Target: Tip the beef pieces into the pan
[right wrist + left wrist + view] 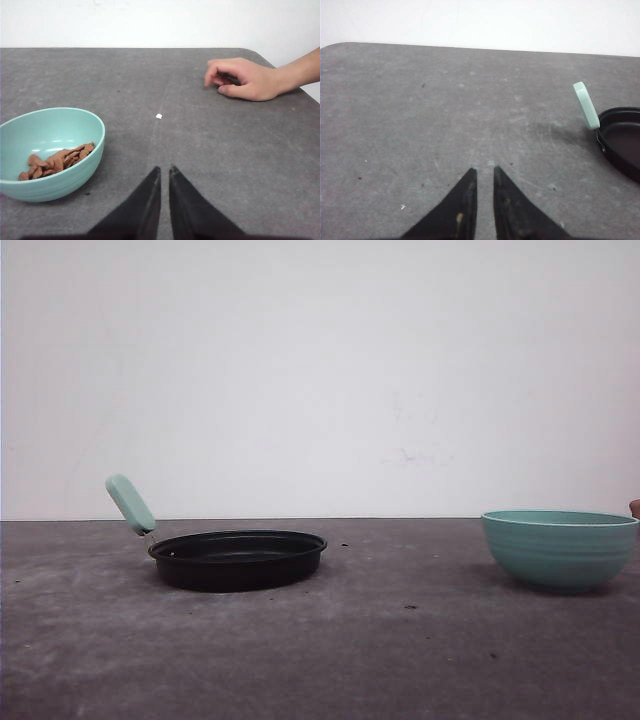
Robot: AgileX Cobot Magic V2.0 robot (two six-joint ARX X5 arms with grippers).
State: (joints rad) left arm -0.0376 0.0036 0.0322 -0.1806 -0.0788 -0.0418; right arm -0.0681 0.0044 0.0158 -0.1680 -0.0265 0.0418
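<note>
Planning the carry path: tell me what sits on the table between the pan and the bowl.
Nothing but bare grey tabletop with a few dark specks lies between the pan and the bowl, as the front view shows.

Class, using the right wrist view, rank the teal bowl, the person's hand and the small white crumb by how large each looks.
1. Teal bowl, largest.
2. Person's hand, though it lies farther from the camera, so its true size is unsure.
3. White crumb, smallest.

Pan: shallow, round, black, flat on table, mint-green handle angled upward. Beef pieces: small reddish-brown chunks heaped inside teal bowl, well apart from pan.
</note>
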